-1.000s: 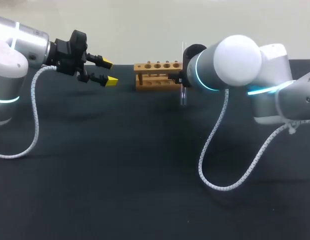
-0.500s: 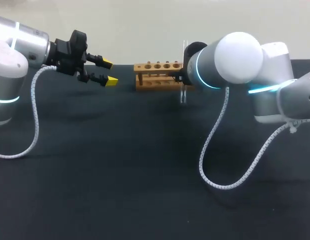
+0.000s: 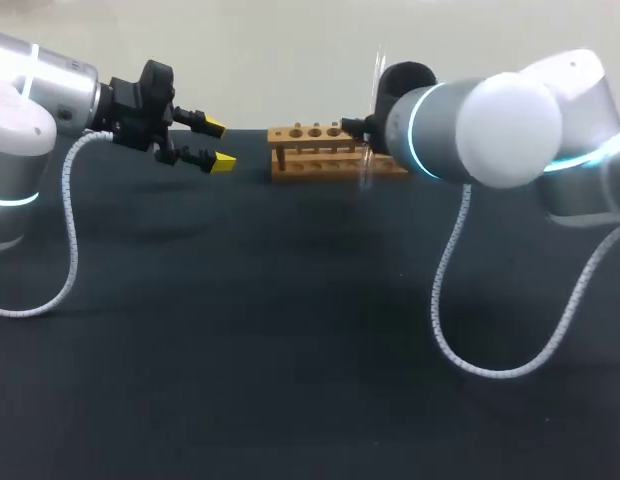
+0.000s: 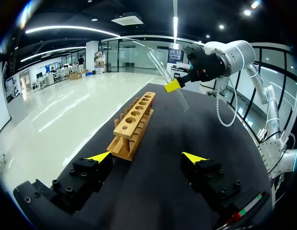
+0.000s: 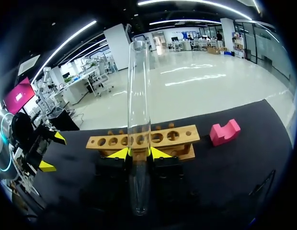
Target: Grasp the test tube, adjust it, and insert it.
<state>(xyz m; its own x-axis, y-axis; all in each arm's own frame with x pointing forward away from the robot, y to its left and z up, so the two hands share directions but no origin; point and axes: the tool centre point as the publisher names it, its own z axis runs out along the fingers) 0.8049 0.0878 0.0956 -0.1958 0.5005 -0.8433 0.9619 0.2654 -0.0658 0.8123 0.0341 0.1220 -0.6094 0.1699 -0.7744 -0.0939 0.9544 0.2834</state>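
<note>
**A:** Tube, where?

**B:** The test tube (image 5: 139,110) is upright and clamped in the right pincer (image 5: 139,153), one yellow tip on each side, gripped below its middle. It's in front of the wooden rack (image 5: 148,139), about mid-row from the right wrist camera.

**A:** Does the head view agree?

**B:** Partly. There the tube is a blur at the rack's end on the right arm's side, with its top above the rack. The arm's own body partly hides the fingers, so the grip is only confirmed from the wrist.

**A:** Left side?

**B:** The left pincer (image 3: 220,143) is released, fingers wide apart. It sits well off the rack's other end and points toward it. Its own camera looks down the rack lengthwise along the row of holes. It shows the tube past the far end with one yellow tip against it.

**A:** Anything else?

**B:** A pink block (image 5: 224,132) sits just beside the rack's end. It shows in the right wrist view only. The tabletop (image 3: 240,330) is black.
</note>
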